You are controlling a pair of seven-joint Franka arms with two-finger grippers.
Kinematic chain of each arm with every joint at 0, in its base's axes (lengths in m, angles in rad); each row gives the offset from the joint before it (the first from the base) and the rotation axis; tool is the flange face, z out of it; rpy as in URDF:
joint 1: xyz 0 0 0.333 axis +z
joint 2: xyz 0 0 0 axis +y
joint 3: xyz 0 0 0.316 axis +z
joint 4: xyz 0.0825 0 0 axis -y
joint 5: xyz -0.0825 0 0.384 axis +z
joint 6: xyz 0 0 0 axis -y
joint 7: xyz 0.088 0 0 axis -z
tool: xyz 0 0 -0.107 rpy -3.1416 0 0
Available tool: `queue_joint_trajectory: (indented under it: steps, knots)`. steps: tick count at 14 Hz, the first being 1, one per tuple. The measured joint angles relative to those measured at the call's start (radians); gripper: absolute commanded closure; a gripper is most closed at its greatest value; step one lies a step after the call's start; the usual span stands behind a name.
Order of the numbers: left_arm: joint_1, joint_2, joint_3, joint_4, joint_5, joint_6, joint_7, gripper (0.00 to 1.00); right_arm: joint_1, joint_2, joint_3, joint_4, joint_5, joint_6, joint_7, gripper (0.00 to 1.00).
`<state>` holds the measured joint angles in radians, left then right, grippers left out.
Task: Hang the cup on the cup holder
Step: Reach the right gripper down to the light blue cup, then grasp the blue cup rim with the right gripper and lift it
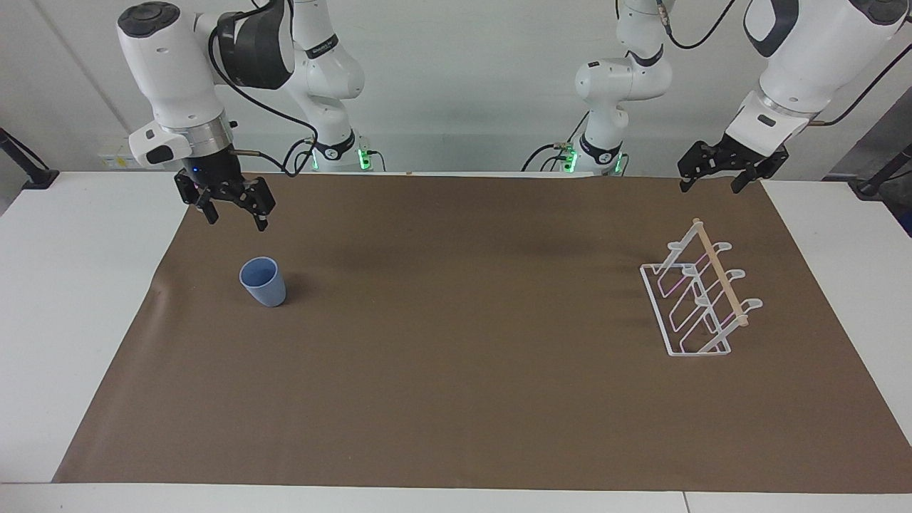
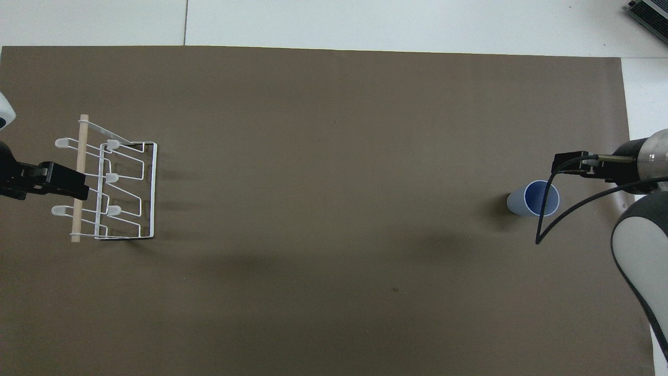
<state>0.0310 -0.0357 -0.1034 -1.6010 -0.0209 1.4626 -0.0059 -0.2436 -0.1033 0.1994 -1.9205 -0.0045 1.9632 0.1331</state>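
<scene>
In the facing view the right gripper [image 1: 234, 211] hangs in the air above the brown mat, its fingers apart and empty, pointing down; the cup [image 1: 263, 282] stands on the table below the fingertips and a little toward the middle of the table from them, clear of both fingers, with nothing touching it. The cup is upright, its long axis vertical, the open mouth facing up and the narrower base on the mat. At the left arm's end the cup holder [image 1: 700, 291] stands on its rectangular base, well apart from the cup, its prongs all bare and its wooden dowel running away from the robots; the left gripper [image 1: 719, 174] waits in the air with its fingers apart, and the rack sits below and out from those fingertips. In the overhead view the right gripper [image 2: 566, 163] shows just beside the cup [image 2: 540, 198], whose round open rim faces the camera, confirming that it stands mouth up; the left gripper [image 2: 65, 180] overlaps the cup holder [image 2: 125, 190] only because it is raised above it. Judging from this, the task is at its very start: no grasp is made, and lowering onto the cup, lifting, carrying it across, turning it over and hanging it on a prong all remain.
</scene>
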Motion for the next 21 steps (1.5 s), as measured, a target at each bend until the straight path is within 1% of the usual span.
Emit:
queue_joint_trajectory:
  steps: [6, 10, 12, 16, 21]
  knots:
    - [0.0, 0.0, 0.0, 0.0, 0.0, 0.0, 0.0, 0.0, 0.023, 0.051, 0.001, -0.107, 0.0, 0.131, -0.022, 0.0]
    - [0.0, 0.0, 0.0, 0.0, 0.0, 0.0, 0.0, 0.0, 0.031, 0.122, 0.001, -0.144, 0.0, 0.182, -0.083, 0.0]
    - [0.0, 0.0, 0.0, 0.0, 0.0, 0.0, 0.0, 0.0, 0.03, 0.144, 0.0, -0.157, 0.0, 0.203, -0.098, 0.0]
    - [0.0, 0.0, 0.0, 0.0, 0.0, 0.005, 0.0, 0.0, 0.03, 0.149, 0.0, -0.188, 0.0, 0.232, -0.099, 0.0]
    - [0.001, 0.0, 0.001, 0.0, 0.0, 0.035, 0.0, 0.0, 0.03, 0.153, 0.0, -0.252, 0.0, 0.313, -0.1, 0.0]
